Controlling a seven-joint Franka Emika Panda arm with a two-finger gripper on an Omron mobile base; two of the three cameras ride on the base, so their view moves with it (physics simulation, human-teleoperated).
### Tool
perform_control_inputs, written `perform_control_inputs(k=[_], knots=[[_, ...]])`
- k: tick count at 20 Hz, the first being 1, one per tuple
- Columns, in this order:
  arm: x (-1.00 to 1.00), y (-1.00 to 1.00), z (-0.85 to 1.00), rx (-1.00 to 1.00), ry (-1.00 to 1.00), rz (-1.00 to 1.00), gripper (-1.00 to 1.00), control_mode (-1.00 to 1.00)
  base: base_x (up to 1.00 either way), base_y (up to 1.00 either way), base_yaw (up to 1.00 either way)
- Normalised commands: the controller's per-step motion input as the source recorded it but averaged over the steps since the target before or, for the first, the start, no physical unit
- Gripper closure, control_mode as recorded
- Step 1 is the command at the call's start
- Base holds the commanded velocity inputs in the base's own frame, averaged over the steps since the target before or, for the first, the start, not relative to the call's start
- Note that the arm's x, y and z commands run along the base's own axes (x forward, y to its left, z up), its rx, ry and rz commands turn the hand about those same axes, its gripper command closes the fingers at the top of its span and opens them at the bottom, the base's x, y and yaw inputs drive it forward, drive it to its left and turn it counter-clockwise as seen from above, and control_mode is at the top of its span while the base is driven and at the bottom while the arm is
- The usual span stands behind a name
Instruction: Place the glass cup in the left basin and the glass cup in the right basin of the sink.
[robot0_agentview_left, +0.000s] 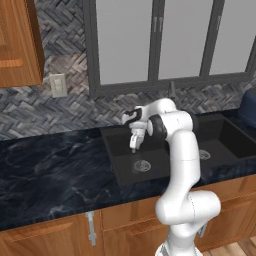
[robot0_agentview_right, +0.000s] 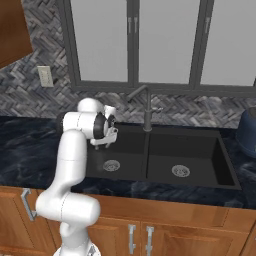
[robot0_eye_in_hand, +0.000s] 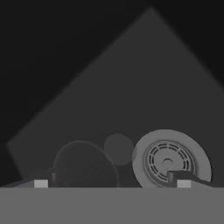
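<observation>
My gripper (robot0_agentview_left: 134, 145) (robot0_agentview_right: 103, 142) hangs over the left basin (robot0_agentview_left: 122, 150) (robot0_agentview_right: 127, 148) of the black sink, pointing down. In the hand view its fingertips (robot0_eye_in_hand: 40, 183) stand wide apart, so the gripper (robot0_eye_in_hand: 112, 183) is open. A faint glass cup (robot0_eye_in_hand: 83, 165) shows between them, nearer the left tip, over the basin floor beside the steel drain (robot0_eye_in_hand: 168, 159). I cannot tell whether the cup touches a finger. The right basin (robot0_agentview_left: 220, 137) (robot0_agentview_right: 192, 150) lies past the divider, with its own drain (robot0_agentview_right: 180, 171).
A dark grey faucet (robot0_agentview_right: 146, 107) rises behind the divider. A dark blue rounded object (robot0_agentview_right: 248, 132) (robot0_agentview_left: 248, 107) stands on the counter right of the sink. Black marble counter (robot0_agentview_left: 50, 160) stretches to the left. Windows and a tiled wall close the back.
</observation>
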Motion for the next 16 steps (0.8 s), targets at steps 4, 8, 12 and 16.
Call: perform_control_inputs(k=[4,8,12,16], knots=[[0.00,-0.06,0.43,0.00,0.06,-0.04,-1.00,-1.00,0.00,0.00,0.00],[-0.01,-0.06,0.54,0.00,0.09,-0.08,-1.00,-1.00,0.00,0.00,0.00],[-0.22,-0.11,0.32,-0.03,0.12,-0.11,-1.00,-1.00,0.00,0.00,0.00],[-0.47,0.04,0.11,-0.07,0.02,-0.16,-1.00,-1.00,0.00,0.00,0.00]])
